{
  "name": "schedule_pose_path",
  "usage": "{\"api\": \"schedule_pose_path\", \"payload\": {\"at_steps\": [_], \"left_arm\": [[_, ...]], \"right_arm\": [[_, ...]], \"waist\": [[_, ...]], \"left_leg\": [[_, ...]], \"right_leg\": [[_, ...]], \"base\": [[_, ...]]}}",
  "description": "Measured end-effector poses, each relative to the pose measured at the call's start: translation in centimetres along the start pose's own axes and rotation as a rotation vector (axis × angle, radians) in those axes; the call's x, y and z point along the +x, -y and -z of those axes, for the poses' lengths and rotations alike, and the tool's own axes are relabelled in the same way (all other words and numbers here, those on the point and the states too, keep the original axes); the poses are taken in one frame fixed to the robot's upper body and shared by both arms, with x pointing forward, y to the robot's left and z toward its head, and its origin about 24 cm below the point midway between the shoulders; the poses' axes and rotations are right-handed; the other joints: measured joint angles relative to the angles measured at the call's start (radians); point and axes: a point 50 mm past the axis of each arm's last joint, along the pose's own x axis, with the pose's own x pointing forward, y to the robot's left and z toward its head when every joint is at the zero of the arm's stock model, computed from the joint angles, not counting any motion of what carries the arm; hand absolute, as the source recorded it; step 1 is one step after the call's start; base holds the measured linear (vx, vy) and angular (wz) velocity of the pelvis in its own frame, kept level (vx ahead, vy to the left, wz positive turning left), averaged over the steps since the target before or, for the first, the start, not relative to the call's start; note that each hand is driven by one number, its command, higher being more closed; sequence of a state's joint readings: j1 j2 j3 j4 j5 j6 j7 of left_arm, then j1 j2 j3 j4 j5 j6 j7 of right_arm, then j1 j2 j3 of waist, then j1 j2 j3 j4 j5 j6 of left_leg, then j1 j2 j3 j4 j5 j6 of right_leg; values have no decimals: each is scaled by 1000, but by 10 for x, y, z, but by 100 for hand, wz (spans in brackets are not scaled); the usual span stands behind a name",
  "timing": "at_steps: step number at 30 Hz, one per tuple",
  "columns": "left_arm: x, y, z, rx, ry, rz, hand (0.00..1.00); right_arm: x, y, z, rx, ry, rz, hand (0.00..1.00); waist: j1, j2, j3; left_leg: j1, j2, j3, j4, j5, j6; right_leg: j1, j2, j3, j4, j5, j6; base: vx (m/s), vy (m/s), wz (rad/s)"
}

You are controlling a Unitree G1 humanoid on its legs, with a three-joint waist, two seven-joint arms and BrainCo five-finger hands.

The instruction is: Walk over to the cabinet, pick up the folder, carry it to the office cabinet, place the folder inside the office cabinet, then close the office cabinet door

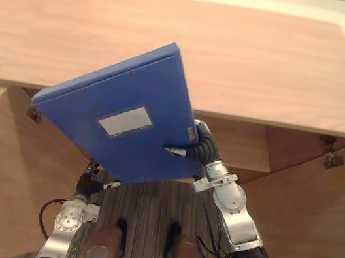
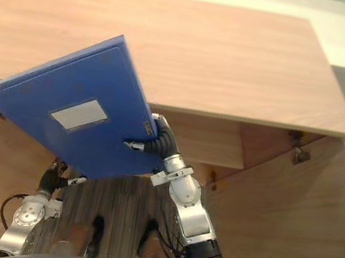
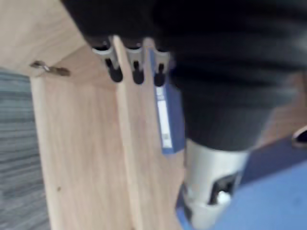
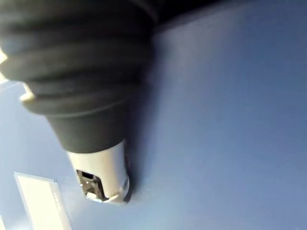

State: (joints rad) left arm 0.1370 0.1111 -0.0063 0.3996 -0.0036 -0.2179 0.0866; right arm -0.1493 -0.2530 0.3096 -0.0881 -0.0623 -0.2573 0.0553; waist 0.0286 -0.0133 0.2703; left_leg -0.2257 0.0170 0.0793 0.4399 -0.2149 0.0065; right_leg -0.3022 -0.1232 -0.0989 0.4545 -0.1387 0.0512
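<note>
The blue folder hangs tilted in the air before the office cabinet, over the gap between its two doors, left and right, both swung wide. The right hand clamps the folder's right edge, thumb flat on the cover. The left hand sits under the low corner, its fingers straight. I cannot tell what the cabinet holds.

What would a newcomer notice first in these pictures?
A flat blue rectangular folder is held tilted in the middle of the eye views, in front of the open light wooden office cabinet. The right hand pinches its right edge with the thumb on top, and the left hand shows just below its lower corner.
</note>
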Motion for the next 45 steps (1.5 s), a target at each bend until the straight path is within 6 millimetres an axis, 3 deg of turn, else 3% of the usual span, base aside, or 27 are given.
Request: {"api": "schedule_pose_path", "payload": {"at_steps": [4, 10, 19, 24, 28, 35, 39, 45], "left_arm": [[3, -4, 7, 29, -39, -33, 0], [14, -2, 0, 45, -25, -39, 0], [26, 6, -21, -12, 44, -71, 0], [32, 7, -51, -81, 159, -100, 0], [36, 4, -59, -131, 184, -130, 0], [39, -5, -63, -200, 190, -184, 0], [39, -9, -62, -236, 186, -206, 0], [38, -3, -61, -269, 180, -199, 0]], "right_arm": [[-1, -6, 1, -64, -4, -58, 100], [-2, -11, 1, -142, -6, -106, 100], [16, 4, -19, -170, 92, -6, 100], [26, 25, -37, -132, 165, 107, 100], [30, 44, -43, -68, 189, 205, 100], [42, 81, -44, 95, 205, 363, 100], [49, 101, -56, 160, 265, 422, 100], [48, 105, -58, 140, 269, 416, 100]], "waist": [[-5, 14, 29], [-4, 23, 70], [15, 34, 113], [29, 35, 169], [39, 35, 197], [55, 36, 213], [60, 35, 213], [61, 35, 213]], "left_leg": [[-130, 16, 24, 144, -55, -1], [-283, 56, 51, 321, -120, -7], [-532, 104, 58, 512, -170, -5], [-667, 112, 31, 581, -174, -4], [-736, 115, 19, 599, -171, -6], [-796, 115, -3, 604, -166, -14], [-814, 111, -11, 604, -165, -15], [-818, 102, -22, 604, -163, -19]], "right_leg": [[-140, 0, 32, 128, -35, -10], [-307, 12, 58, 281, -79, -18], [-551, 20, 61, 439, -103, -34], [-674, 18, 45, 510, -114, -35], [-740, 14, 34, 537, -118, -43], [-790, 9, 13, 548, -122, -47], [-802, 5, 6, 548, -126, -46], [-802, -6, -2, 561, -139, -48]], "base": [[-156, 19, -21], [-81, 0, -17], [-66, 13, -7], [-61, -27, 9], [-40, -50, 9], [-8, -50, 7], [-18, -29, 5], [-34, -43, 7]]}}
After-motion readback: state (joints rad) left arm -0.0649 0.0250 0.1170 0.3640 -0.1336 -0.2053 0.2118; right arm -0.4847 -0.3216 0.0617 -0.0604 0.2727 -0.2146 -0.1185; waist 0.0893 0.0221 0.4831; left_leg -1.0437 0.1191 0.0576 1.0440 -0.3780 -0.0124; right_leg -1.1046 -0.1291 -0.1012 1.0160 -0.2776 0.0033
